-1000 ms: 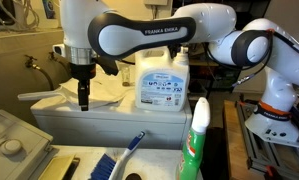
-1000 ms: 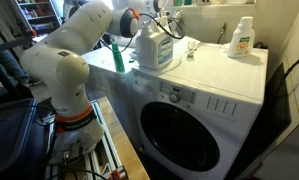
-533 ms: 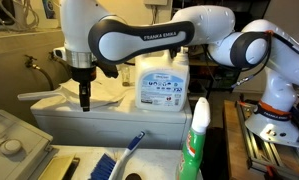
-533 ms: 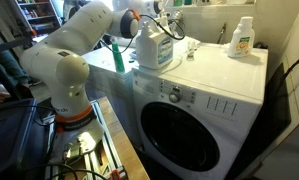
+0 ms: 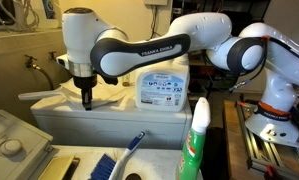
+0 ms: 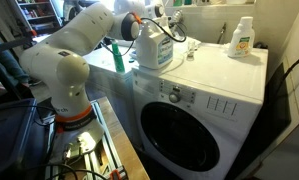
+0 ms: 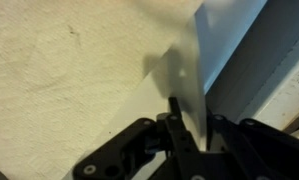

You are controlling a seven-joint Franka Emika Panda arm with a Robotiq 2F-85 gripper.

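My gripper (image 5: pixel 85 103) points down at the left end of the washing machine's top (image 5: pixel 109 118), just left of a big white detergent jug (image 5: pixel 161 88). In the wrist view the gripper (image 7: pixel 192 122) has its two dark fingers partly open and closing, with a thin white sheet (image 7: pixel 204 60) standing on edge between them. Pale white material (image 5: pixel 109 90) lies on the top by the fingers. In an exterior view the jug (image 6: pixel 154 48) hides the fingers and only the wrist shows.
On the white washing machine (image 6: pixel 194 110), a small white bottle (image 6: pixel 242 38) stands at the far end of the top and a big white jug by the arm. A green spray bottle (image 5: pixel 196 140) and a blue brush (image 5: pixel 124 155) stand in the foreground.
The jaws are closing from wide open around the white sheet. The arm has moved down and slightly to the side.
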